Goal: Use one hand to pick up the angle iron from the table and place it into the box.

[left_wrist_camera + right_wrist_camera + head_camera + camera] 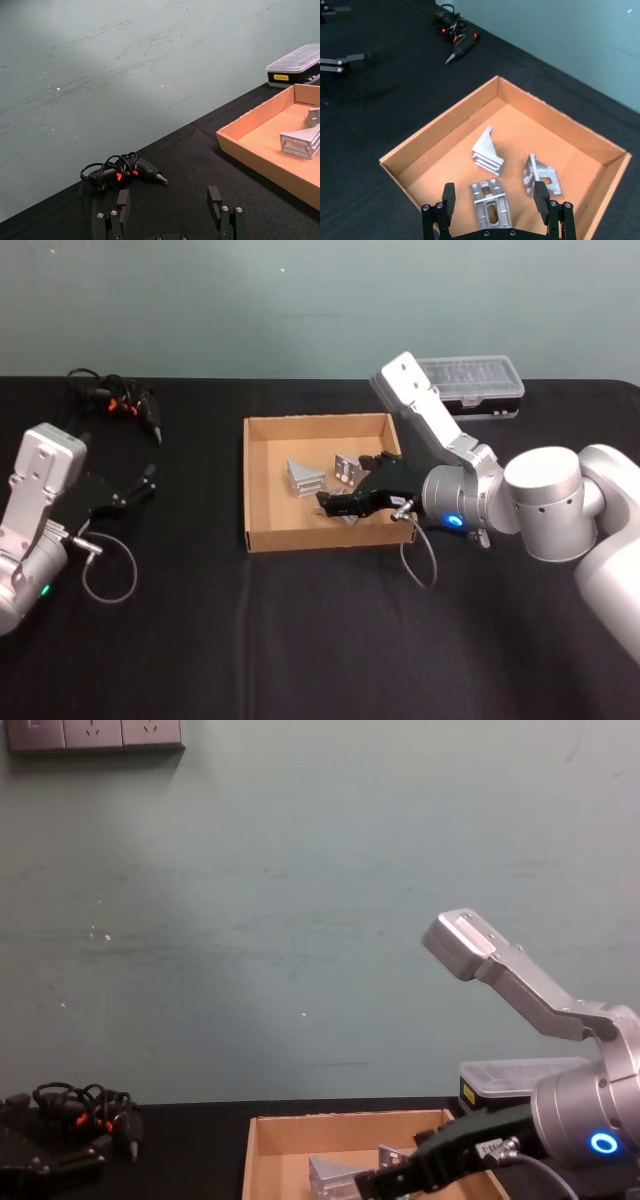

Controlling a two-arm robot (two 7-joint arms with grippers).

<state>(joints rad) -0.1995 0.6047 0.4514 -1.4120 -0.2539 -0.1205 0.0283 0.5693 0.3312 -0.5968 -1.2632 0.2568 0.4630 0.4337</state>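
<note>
The tan cardboard box [320, 537] sits mid-table on the black table [300, 640]. Three silver angle irons lie on its floor: a ribbed one on its side [486, 150], one standing [542, 175], and one lying flat [491, 210]. My right gripper [494, 196] hovers open just above the flat one, its fingers [449, 197] apart from it on either side. From the head it reaches over the box's right half [352, 485]. My left gripper [148, 483] rests open at the table's left, holding nothing [169, 199].
A black tool with a coiled cable and orange marks [118, 402] lies at the back left. Behind the box's right corner sits a black case with a clear lid [478, 385]. A grey cable loop [108, 575] hangs by the left arm.
</note>
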